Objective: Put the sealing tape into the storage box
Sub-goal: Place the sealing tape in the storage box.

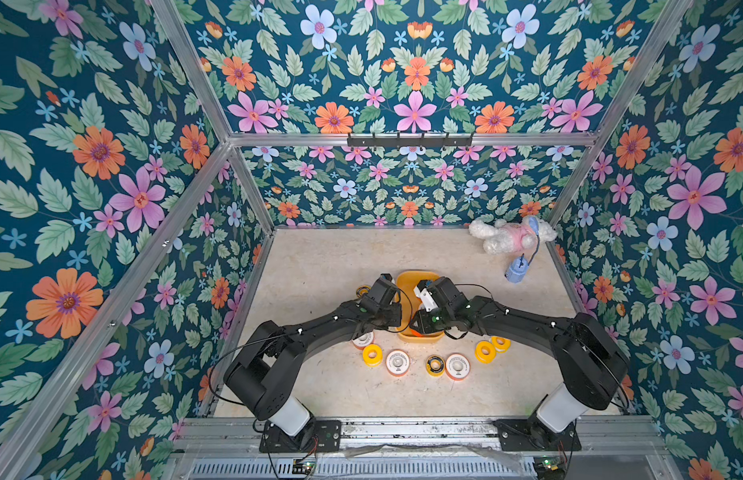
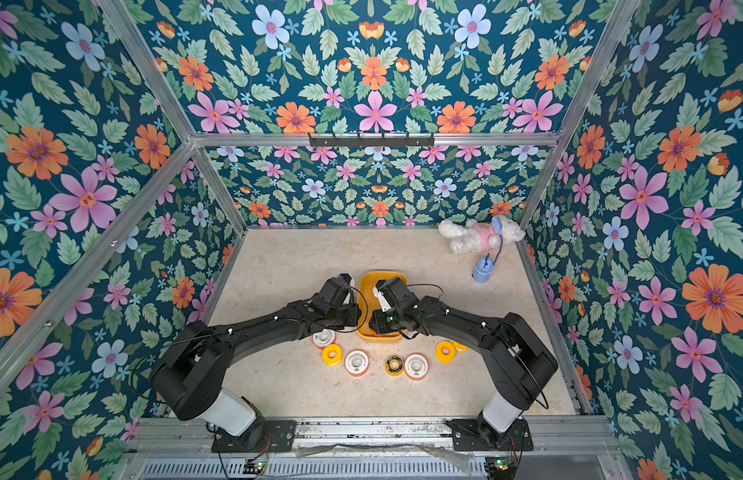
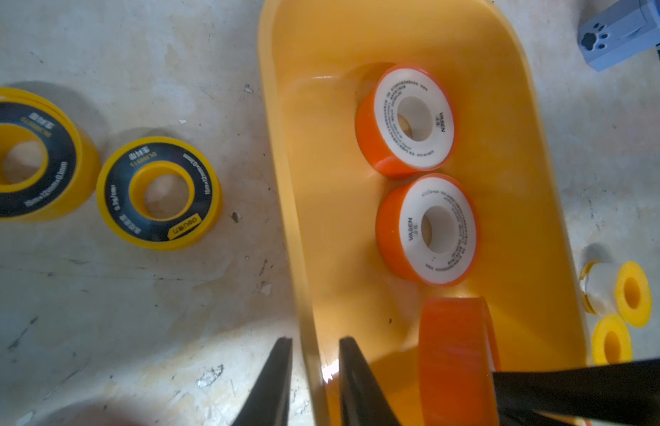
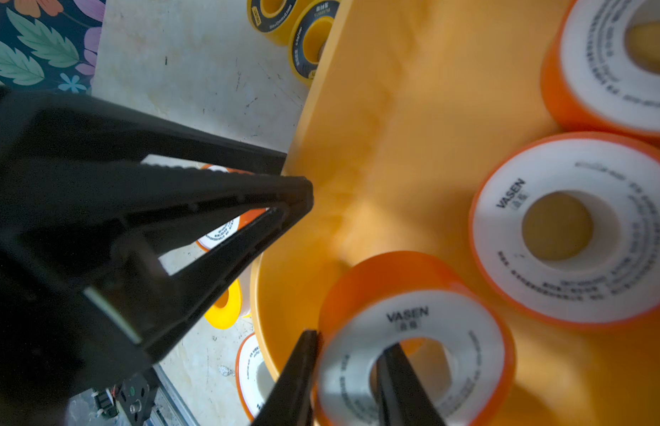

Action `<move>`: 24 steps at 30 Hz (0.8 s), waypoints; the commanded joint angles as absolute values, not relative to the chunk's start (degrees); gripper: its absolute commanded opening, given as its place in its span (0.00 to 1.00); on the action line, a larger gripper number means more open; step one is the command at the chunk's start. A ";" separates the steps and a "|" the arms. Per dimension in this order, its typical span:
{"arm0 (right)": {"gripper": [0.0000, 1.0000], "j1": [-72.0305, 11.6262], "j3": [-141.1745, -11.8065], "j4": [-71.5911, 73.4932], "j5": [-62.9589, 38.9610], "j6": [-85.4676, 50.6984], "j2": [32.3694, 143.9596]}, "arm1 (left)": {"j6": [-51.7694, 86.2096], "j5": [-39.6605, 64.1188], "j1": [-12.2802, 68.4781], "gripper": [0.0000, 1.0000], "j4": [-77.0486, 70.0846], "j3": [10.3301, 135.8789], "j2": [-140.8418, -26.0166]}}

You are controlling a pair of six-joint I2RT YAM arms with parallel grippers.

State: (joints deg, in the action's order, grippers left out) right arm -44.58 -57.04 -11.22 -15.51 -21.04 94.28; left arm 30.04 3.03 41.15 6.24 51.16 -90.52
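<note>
The yellow storage box (image 1: 417,275) (image 2: 382,275) stands mid-table between my two arms. Two white-faced, orange-rimmed sealing tape spools (image 3: 413,118) (image 3: 435,228) lie flat inside it. My left gripper (image 3: 315,350) is shut across the box's left wall (image 3: 284,147), one finger outside and one inside. My right gripper (image 4: 352,341) is shut on a third orange-rimmed spool (image 4: 413,332) over the box's near end, one finger through its hole. Several more spools (image 1: 397,361) lie on the table in front of the box. Two black-faced ones (image 3: 158,193) lie to its left.
A white plush toy (image 1: 511,235) lies in the far right corner, with a small blue object on a cord (image 1: 517,270) in front of it. Floral walls and aluminium posts close in the table on three sides.
</note>
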 commanded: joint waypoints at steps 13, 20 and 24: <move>0.28 -44.69 -57.31 -15.46 -12.16 -19.51 96.81 | 30.65 1.34 41.09 0.24 6.77 51.47 -91.41; 0.29 -44.73 -57.23 -16.56 -10.42 -19.58 96.94 | 30.62 1.23 41.13 0.24 6.92 51.59 -91.65; 0.30 -44.74 -57.82 -17.61 -8.91 -19.78 97.00 | 30.66 1.18 41.10 0.24 7.08 51.68 -91.67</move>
State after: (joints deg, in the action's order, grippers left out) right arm -44.64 -57.36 -16.23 -10.79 -19.88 96.79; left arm 30.72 2.17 41.17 6.48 51.37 -91.68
